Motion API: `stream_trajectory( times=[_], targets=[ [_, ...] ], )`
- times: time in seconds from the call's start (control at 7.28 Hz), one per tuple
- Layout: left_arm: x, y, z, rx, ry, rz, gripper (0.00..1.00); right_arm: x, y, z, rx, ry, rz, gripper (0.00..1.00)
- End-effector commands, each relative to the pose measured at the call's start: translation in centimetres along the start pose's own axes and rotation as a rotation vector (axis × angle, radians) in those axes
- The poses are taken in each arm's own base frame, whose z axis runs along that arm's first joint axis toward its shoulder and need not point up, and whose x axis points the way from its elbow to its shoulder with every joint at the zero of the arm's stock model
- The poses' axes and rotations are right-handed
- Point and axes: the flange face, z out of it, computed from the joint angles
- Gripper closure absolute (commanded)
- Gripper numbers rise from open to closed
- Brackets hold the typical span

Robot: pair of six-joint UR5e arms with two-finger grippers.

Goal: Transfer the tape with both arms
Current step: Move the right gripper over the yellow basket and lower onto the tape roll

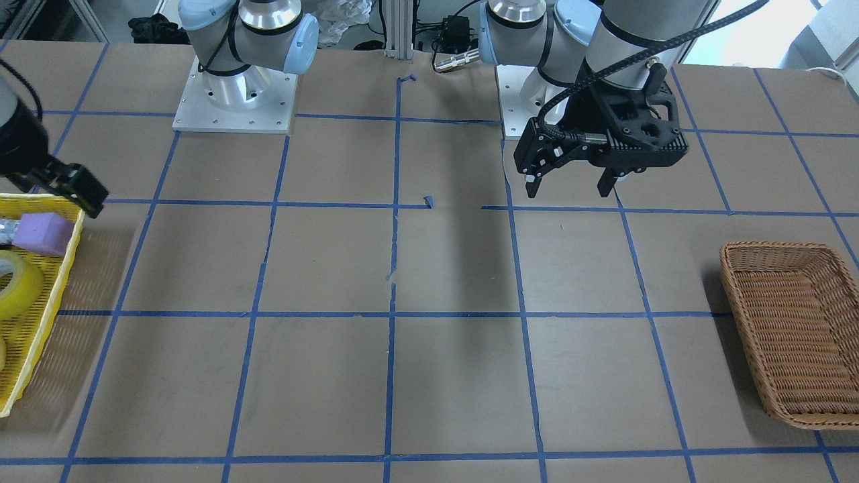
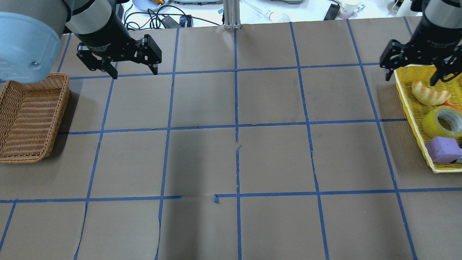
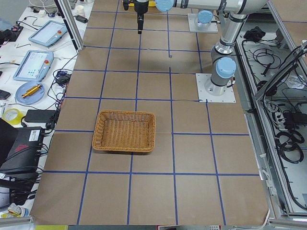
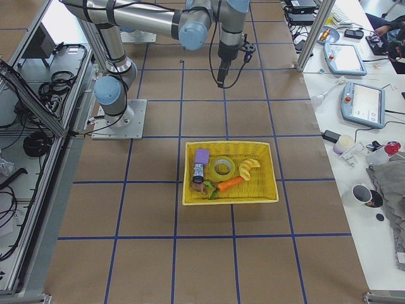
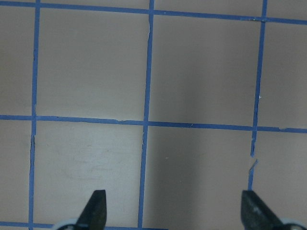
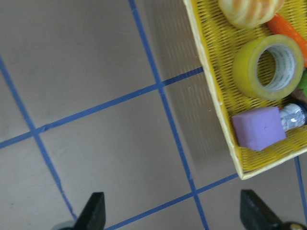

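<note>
The tape [image 2: 442, 122] is a thick yellow roll with a white printed core. It lies flat in the yellow basket [image 2: 408, 104] at the table's right end, and also shows in the right wrist view [image 6: 267, 67] and the front view [image 1: 13, 285]. My right gripper [image 2: 411, 77] is open and empty. It hovers over the basket's near left corner, above and beside the tape [image 4: 223, 167]. My left gripper [image 2: 135, 74] is open and empty, high over bare table at the far left [image 1: 568, 192]. In the left wrist view, the left gripper [image 5: 175, 213] has only grid lines below it.
A purple sponge [image 2: 442, 150], a bread piece [image 2: 429, 94], a carrot [image 4: 229, 184] and a small foil-capped item share the yellow basket. A brown wicker basket [image 2: 61, 108] stands at the table's left end, near my left gripper. Blue tape grid lines cross the brown table.
</note>
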Motion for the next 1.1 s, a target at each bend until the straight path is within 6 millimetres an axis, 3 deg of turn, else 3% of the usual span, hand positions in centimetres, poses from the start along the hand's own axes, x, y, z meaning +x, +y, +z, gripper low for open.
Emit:
stream_trajectory(
  times=[0.0, 0.14, 0.41, 0.55, 0.82, 0.96],
  targets=[
    [0.0, 0.0, -0.1, 0.001, 0.0, 0.0, 0.0, 9.7, -6.6, 6.7, 0.005, 0.008, 0.039, 0.0],
    [0.0, 0.0, 0.0, 0.0, 0.0, 0.0, 0.0, 12.1, -8.4, 9.4, 0.004, 0.008, 0.078, 0.0],
    [0.0, 0.0, 0.0, 0.0, 0.0, 0.0, 0.0, 15.5, -12.0, 17.2, -0.028, 0.009, 0.138, 0.0],
    [0.0, 0.0, 0.0, 0.0, 0.0, 0.0, 0.0, 15.3, -12.6, 19.8, -0.063, 0.003, 0.161, 0.0],
    [0.0, 0.0, 0.0, 0.0, 0.0, 0.0, 0.0, 14.2, -11.1, 23.5, -0.138, -0.007, 0.277, 0.0],
    [0.0, 0.0, 0.0, 0.0, 0.0, 0.0, 0.0, 14.0, -10.9, 24.5, -0.104, -0.002, 0.298, 0.0]
  ],
)
